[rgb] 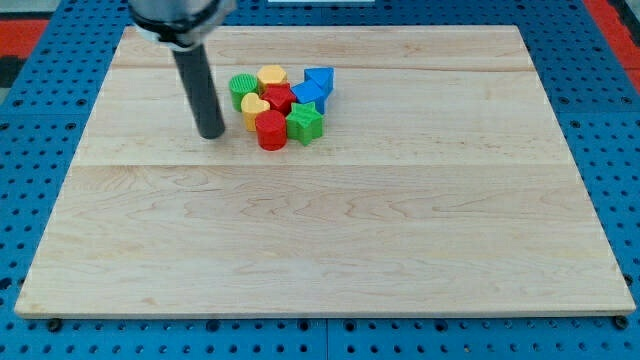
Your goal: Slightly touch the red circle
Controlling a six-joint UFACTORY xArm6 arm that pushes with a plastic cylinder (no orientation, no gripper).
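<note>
On the wooden board a tight cluster of blocks sits toward the far side, left of centre; my tip rests just left of it, apart from the red circle at the cluster's near edge; the green star touches that circle's right; the yellow heart lies behind-left; the blue blocks lie far right.

A pale wooden desk carries a tight cluster near the view's top: a green circle, a yellow block, a yellow heart, a green star, two blue blocks and, and two red blocks, one perhaps a star.
</note>
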